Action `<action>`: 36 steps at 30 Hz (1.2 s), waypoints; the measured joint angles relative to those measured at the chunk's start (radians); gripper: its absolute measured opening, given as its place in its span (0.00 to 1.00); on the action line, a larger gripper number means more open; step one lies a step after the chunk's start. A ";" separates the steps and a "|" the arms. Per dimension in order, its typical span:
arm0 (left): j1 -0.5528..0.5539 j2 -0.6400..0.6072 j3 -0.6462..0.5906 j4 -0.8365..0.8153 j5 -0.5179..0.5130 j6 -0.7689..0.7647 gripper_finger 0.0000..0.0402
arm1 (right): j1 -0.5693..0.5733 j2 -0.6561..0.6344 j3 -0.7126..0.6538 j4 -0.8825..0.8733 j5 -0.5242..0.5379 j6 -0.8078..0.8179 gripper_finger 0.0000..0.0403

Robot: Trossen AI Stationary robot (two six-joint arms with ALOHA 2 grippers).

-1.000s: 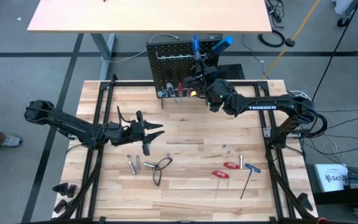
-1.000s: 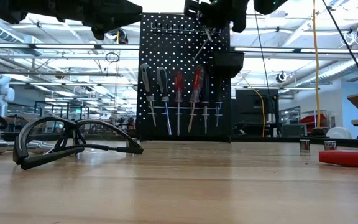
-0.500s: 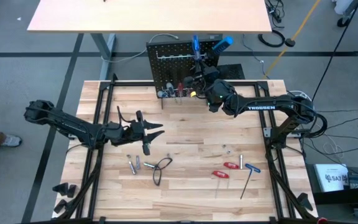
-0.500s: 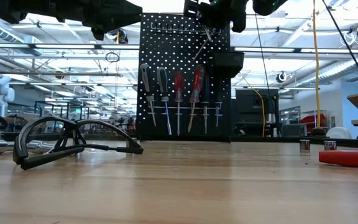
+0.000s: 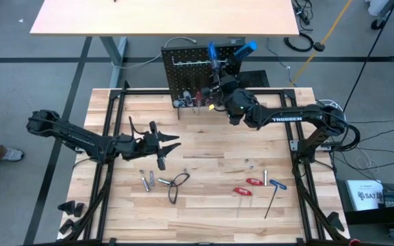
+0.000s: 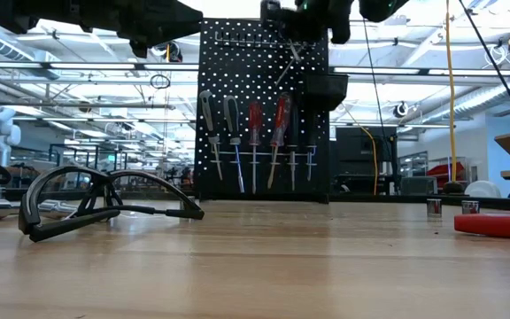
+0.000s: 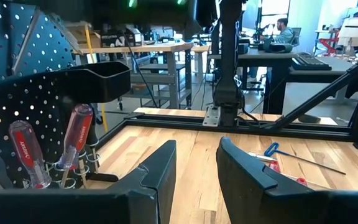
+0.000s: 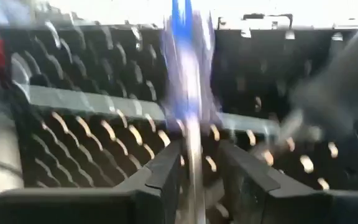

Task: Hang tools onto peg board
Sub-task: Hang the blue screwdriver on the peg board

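Pale wood planks form the tabletop (image 5: 204,147). Nearest the front edge lie loose tools: two red-handled drivers (image 5: 249,186), a blue-handled hex key (image 5: 275,193), small silver bits (image 5: 147,182) and a pair of black-framed glasses. Mid-table, the left gripper (image 5: 172,142) hovers above the wood with its fingers (image 7: 160,168) parted and nothing between them. At the far edge stands the peg board (image 5: 191,63), bearing clear- and red-handled screwdrivers (image 6: 266,121) in a row and a small black bin (image 6: 326,89). The right gripper (image 5: 215,80) is at the board's top with a blue-handled screwdriver (image 5: 213,52) between its fingers (image 8: 166,169); whether they clamp it cannot be told. Beyond are a grey floor, cables and a second tan table (image 5: 163,17).
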 joint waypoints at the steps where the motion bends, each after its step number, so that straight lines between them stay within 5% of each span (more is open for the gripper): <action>1: 0.000 0.000 0.000 0.000 0.000 0.000 0.29 | -0.002 0.005 -0.005 -0.008 0.017 -0.004 0.27; 16: 0.000 0.000 0.000 -0.022 -0.017 0.002 0.29 | -0.003 0.001 0.000 -0.118 0.027 0.021 0.46; 36: 0.001 0.000 0.000 -0.026 -0.022 0.004 0.29 | 0.030 -0.001 0.002 -0.150 0.147 -0.118 0.49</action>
